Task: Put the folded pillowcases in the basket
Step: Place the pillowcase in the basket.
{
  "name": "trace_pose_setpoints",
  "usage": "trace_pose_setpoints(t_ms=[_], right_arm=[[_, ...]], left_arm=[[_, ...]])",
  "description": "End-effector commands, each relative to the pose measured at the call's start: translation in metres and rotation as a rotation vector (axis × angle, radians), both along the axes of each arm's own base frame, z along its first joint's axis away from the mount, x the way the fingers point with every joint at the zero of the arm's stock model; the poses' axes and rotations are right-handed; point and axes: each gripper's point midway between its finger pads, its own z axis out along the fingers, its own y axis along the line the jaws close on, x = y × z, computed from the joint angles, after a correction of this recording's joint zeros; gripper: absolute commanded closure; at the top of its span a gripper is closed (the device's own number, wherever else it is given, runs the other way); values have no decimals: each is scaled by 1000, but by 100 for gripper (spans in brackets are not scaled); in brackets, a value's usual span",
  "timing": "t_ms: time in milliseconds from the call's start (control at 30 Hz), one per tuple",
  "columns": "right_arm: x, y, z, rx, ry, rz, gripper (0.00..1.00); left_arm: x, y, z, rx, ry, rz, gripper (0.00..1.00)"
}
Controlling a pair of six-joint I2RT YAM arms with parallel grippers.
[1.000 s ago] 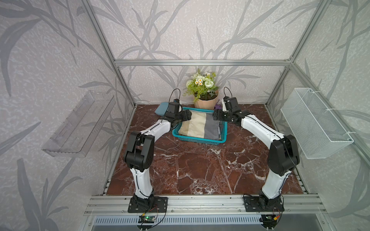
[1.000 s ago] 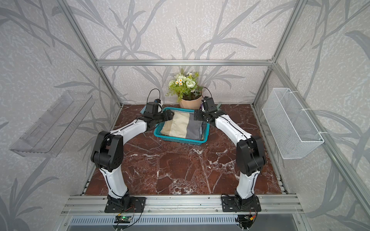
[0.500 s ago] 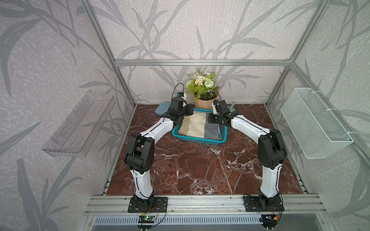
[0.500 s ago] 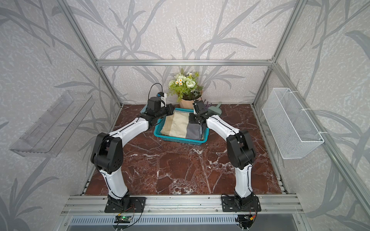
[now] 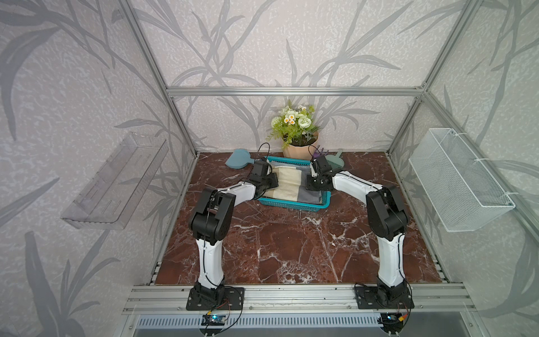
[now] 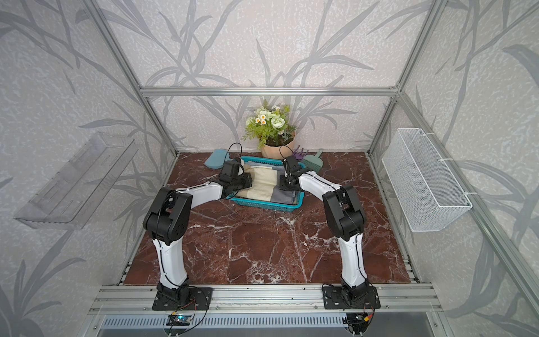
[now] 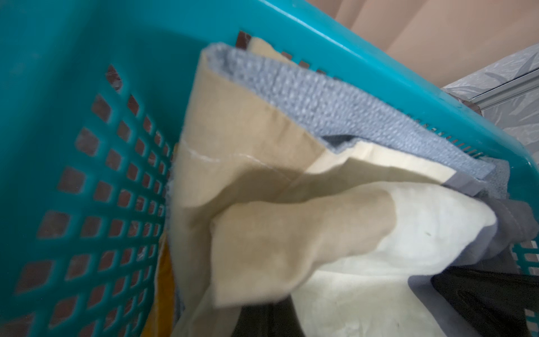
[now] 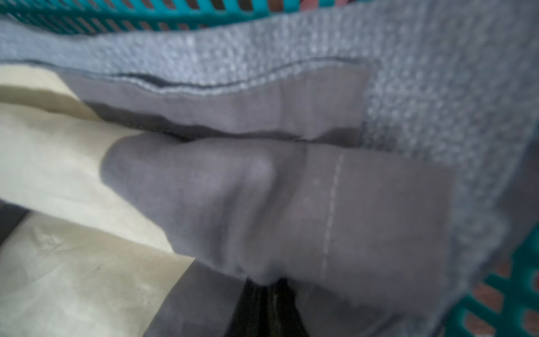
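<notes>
Both hands have lowered and both claws have closed since a second ago. In a top view, the left claw (image 5: pixel 270 183) and right claw (image 5: pixel 316 184) sit inside the basket (image 5: pixel 291 204) on the desk (image 5: pixel 291 251), on the folded pillowcase (image 5: pixel 288 186) lying in it. In the left wrist view, its tan end is pinched up. In the right wrist view, its grey end is likewise pinched.

flower pot (image 5: pixel 300 149) at the back of the marble table (image 5: pixel 291 248); blue paddle (image 5: pixel 237 159) left of it, green scoop (image 5: pixel 335 160) just right; farther out, clear tray (image 5: pixel 116 181) left, white wire basket (image 5: pixel 458 181) right

Left tool (image 7: pixel 262 324) and right tool (image 8: pixel 268 309) — blurred, cut by the edge — bury their tips in pillowcase (image 8: pixel 262 204).
</notes>
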Motion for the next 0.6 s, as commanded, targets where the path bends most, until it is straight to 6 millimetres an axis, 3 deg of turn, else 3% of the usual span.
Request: trace_pose_setpoints(t_ms=[0, 67, 133, 200, 267, 300, 333, 400, 567], right_arm=[[-11, -18, 17, -40, 1, -16, 72], [-10, -13, 42, -7, -57, 6, 62], [-11, -9, 70, 14, -125, 23, 51], [-17, -6, 101, 25, -201, 42, 39], [-27, -7, 131, 36, -274, 56, 22], [-32, -8, 137, 35, -296, 59, 17], [-40, -13, 160, 50, -354, 54, 14], [-54, -26, 183, 64, -432, 30, 1], [-92, -70, 203, -25, -528, -30, 1]], left_arm=[[8, 18, 27, 35, -51, 41, 100], [9, 16, 58, 16, -107, 32, 97], [8, 16, 87, 5, -157, 26, 81], [5, 18, 123, 8, -219, 21, 61], [-1, 27, 153, 31, -270, 43, 32], [-5, 32, 169, 48, -301, 55, 18], [-9, 39, 180, 69, -324, 75, 2], [-21, 55, 203, 120, -383, 117, 0], [-60, 111, 239, 314, -508, 284, 0]])
